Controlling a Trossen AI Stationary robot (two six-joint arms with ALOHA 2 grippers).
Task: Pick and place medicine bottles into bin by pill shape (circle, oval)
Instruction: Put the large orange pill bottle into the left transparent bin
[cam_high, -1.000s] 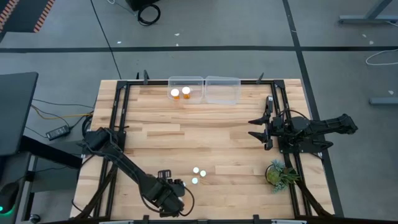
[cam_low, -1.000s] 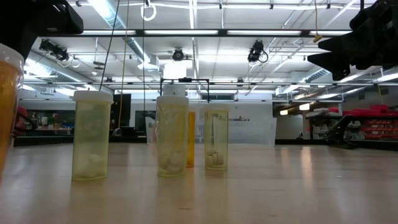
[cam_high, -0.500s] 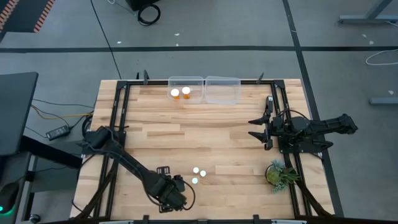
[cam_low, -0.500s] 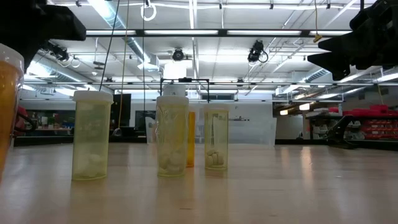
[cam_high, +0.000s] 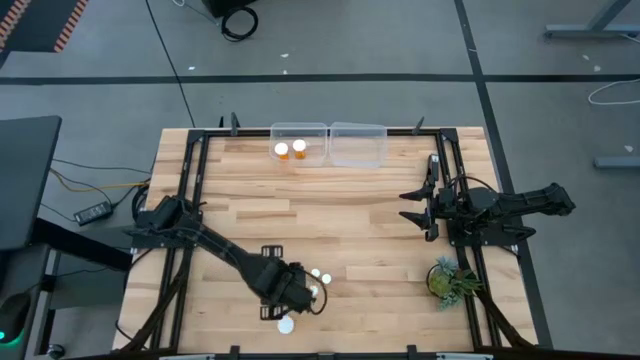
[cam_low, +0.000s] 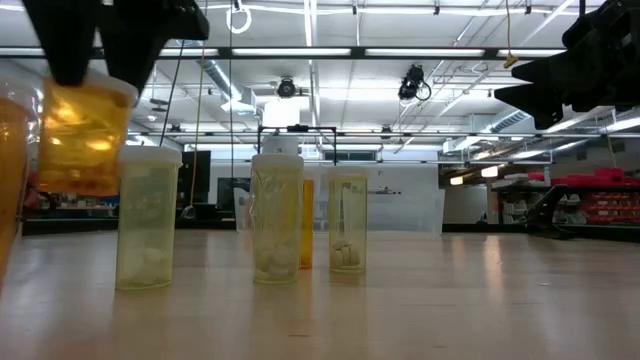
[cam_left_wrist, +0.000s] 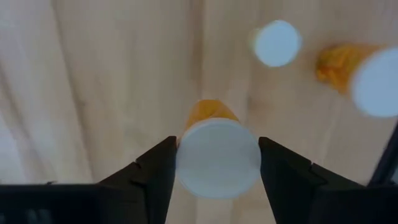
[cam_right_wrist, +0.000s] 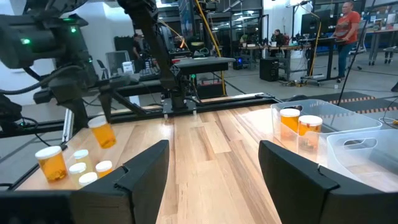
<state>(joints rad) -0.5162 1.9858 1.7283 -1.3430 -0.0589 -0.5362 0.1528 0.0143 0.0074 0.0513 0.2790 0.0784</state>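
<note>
My left gripper (cam_high: 292, 287) hangs over the table's near middle, shut on an orange medicine bottle (cam_low: 85, 135) with a white cap (cam_left_wrist: 217, 155). Three white-capped bottles (cam_high: 320, 276) stand just right of it, and another (cam_high: 286, 324) stands by the near edge. In the low view several pale bottles (cam_low: 277, 215) stand upright on their bases. Two more bottles (cam_high: 290, 149) stand in the left clear bin (cam_high: 300, 130); the right bin (cam_high: 358, 145) holds none that I can see. My right gripper (cam_high: 425, 205) waits open at the right, level. My left gripper pinches the bottle at its white cap (cam_left_wrist: 186, 163), one finger on each side. The fingers (cam_left_wrist: 152, 171) come from above, pointing down. The bottle hangs below them, a little tilted, lifted clear of the table.
A small green plant (cam_high: 450, 280) stands at the near right corner. A black frame rail (cam_high: 190, 200) runs along the table's edges. Bare wood (cam_high: 330, 210) lies between the bottles and the bins.
My left gripper has gone up and away from the near edge, toward the right and the standing bottles, with the bottle in its hold. The bottle has risen clear of the table into the low view. The bottle at the near edge, covered by the gripper before, now shows.
</note>
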